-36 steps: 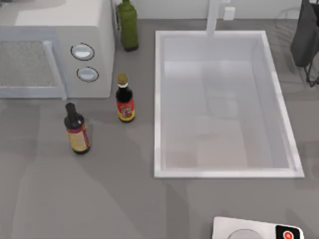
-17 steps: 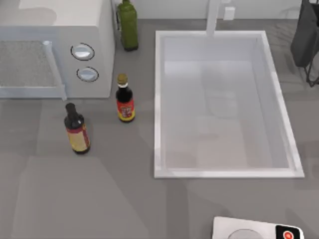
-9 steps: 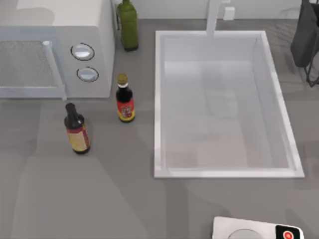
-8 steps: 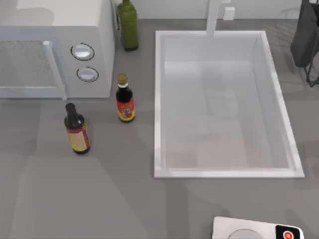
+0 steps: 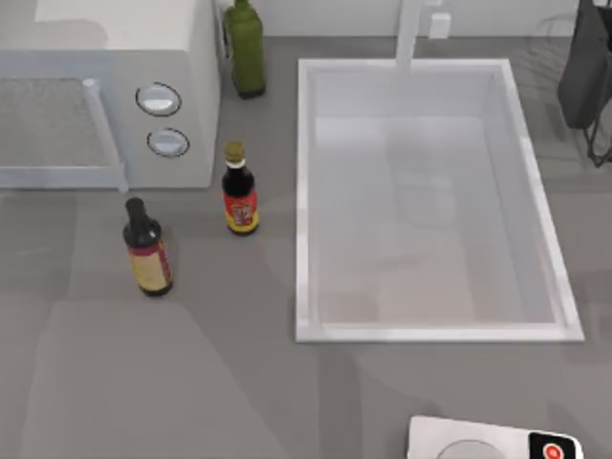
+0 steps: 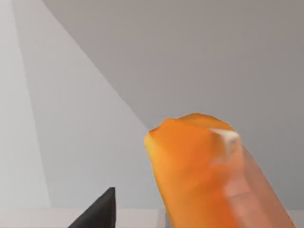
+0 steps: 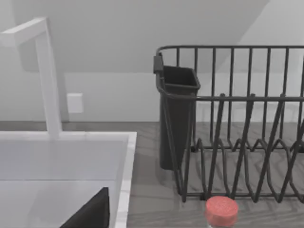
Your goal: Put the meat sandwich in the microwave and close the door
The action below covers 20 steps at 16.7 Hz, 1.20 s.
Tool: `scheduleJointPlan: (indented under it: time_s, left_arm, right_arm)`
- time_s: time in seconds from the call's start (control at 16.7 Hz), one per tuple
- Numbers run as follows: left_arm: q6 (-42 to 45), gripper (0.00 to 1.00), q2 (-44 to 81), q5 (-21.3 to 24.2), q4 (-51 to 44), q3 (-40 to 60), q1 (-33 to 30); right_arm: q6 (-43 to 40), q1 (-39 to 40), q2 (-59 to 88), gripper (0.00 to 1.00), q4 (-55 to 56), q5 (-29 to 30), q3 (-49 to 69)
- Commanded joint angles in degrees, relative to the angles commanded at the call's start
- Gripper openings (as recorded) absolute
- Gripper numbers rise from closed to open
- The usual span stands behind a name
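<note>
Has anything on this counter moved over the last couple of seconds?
Nothing visibly moved; only faint shadows drifted across the grey countertop. The white box microwave, its mesh-window door, the yellow-labelled dark bottle, the red-labelled dark bottle, the green glass bottle and the white rectangular sink stayed put.

left gripper [image 6: 97, 213] | one finger tip showing as a matte black pointed wedge, plain, unmarked | right gripper [image 7: 90, 213] | one finger tip showing as a matching dark charcoal wedge, slanted edge, no screws or cables showing
</note>
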Motion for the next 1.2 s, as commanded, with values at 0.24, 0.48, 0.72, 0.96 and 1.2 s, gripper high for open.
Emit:
scheduleJointPlan:
  time_s: [0.24,0.48,0.72,0.96,1.2]
  left_arm:
    - [-0.15,1.00,-7.28,0.94,2.56,-10.14,0.86]
    - [0.15,1.00,-13.33,1.99,5.13,-20.13,1.60]
    - [0.18,1.00,-20.00,2.91,8.11,-29.12,2.48]
    - [0.24,1.00,-26.06,3.50,10.52,-40.08,3.65]
    - [0.57,1.00,-33.93,4.36,14.17,-50.49,4.88]
  right_arm:
    - [0.00,0.00,0.00,1.00,0.00,0.00,0.00]
    - [0.00,0.00,0.00,1.00,0.00,0.00,0.00]
    - [0.00,0.00,0.00,1.00,0.00,0.00,0.00]
    - [0.00,0.00,0.00,1.00,0.00,0.00,0.00]
    - [0.00,0.00,0.00,1.00,0.00,0.00,0.00]
